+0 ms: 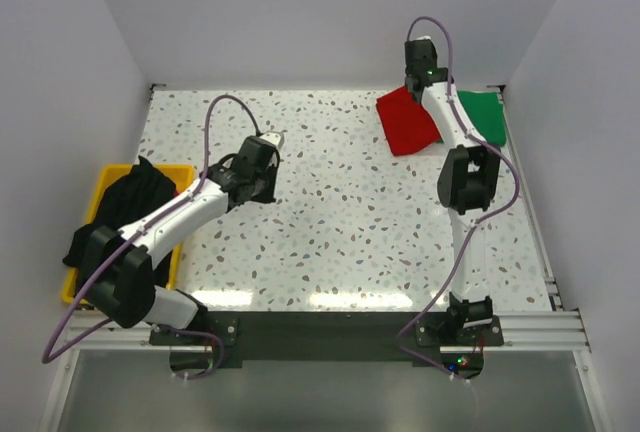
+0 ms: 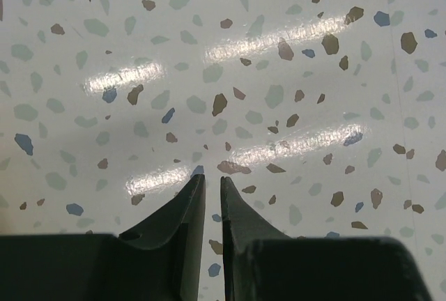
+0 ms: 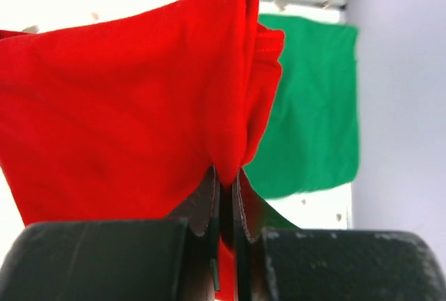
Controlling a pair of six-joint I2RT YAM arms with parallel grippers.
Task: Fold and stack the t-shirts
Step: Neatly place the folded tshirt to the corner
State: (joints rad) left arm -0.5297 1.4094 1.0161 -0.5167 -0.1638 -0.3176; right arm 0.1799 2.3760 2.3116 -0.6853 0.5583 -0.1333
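Red t-shirt (image 1: 408,122): folded, at the far right corner of the desk (image 1: 350,222), with a bunched fold pinched tight between the right fingers (image 3: 203,207). Green t-shirt (image 1: 484,115): lies flat just beside it, along the right edge. Black t-shirt (image 1: 128,207): heaped in a yellow bin (image 1: 183,174) at the left edge. Left fingers (image 2: 182,221): a narrow gap, holding nothing, above the speckled desk surface left of centre.

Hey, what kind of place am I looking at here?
Probably a robot lab test cell: a speckled table boxed in by plain white walls, two arms bolted at its near edge, a yellow bin holding a black t-shirt.
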